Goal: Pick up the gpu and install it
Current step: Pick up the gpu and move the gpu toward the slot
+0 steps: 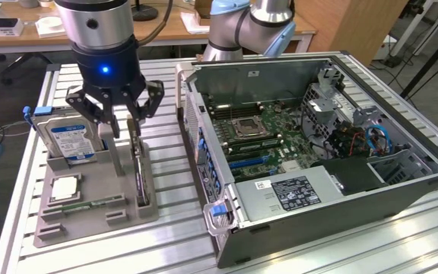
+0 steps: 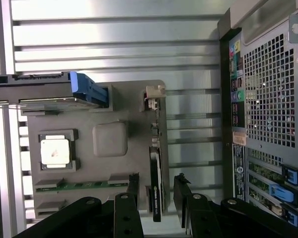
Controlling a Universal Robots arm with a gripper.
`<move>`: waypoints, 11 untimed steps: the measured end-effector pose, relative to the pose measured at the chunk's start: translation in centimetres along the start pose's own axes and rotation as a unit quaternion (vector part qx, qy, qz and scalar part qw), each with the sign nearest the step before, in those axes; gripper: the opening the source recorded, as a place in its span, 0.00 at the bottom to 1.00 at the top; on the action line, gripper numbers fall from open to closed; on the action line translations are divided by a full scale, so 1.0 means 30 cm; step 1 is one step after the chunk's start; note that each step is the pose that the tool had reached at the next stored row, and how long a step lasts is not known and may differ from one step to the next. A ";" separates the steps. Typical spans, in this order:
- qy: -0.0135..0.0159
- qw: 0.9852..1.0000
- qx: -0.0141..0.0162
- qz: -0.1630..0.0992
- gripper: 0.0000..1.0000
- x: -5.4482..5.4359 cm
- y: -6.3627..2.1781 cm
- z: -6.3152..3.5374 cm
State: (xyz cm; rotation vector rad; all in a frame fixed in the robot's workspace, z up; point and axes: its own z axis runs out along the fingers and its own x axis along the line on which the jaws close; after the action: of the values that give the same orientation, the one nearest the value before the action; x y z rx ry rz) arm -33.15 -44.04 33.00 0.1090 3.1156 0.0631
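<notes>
Presently catalogued, from the hand outward.

1. Hand (image 1: 120, 117) (image 2: 157, 186): black, pointing straight down, about half spread. It has hold of nothing. In the wrist view its fingers (image 2: 134, 191) stand on either side of the card with a gap on each side.
2. Gpu (image 1: 137, 165) (image 2: 156, 183): between the hand's fingers, untouched. It stands on its long edge in a slot, with the pale bracket at the end farther from the hand. Judged: the on-edge stance offers both flat faces to a pinch, which explains the hand straddling it.
3. Holder tray (image 1: 128, 217) (image 2: 139, 124): grey, directly beneath the hand, resting on the slatted metal counter (image 1: 166, 245) (image 2: 114, 44).
4. Hard drive (image 1: 71, 140) (image 2: 44, 91): upright in its own slot just beside the hand, on the exterior view's left, with blue rails. It is the nearest neighbour and, by judgement, the likeliest thing for an outer finger to brush.
5. Processor chip (image 1: 64, 188) (image 2: 54, 152) and memory stick (image 1: 89, 204) (image 2: 79, 185): the chip flat in its tray recess, the stick on its long edge in slots, beyond the hand on that same side. Both lie low and are judged no obstacle.
6. Computer case (image 1: 318, 154) (image 2: 268, 99): on the hand's other side, lying open with the motherboard (image 1: 257, 131) facing up. Its near wall rises between the tray and the board and blocks any level path across.
</notes>
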 end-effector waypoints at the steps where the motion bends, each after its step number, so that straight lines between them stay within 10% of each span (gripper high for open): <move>1: 0.000 1.000 0.000 0.000 0.42 0.000 0.000 0.002; 11: 0.000 1.000 0.000 0.000 0.42 0.001 -0.001 0.025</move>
State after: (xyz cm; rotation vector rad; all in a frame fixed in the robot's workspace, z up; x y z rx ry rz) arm -33.15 -44.04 32.25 0.1090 3.1156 0.0631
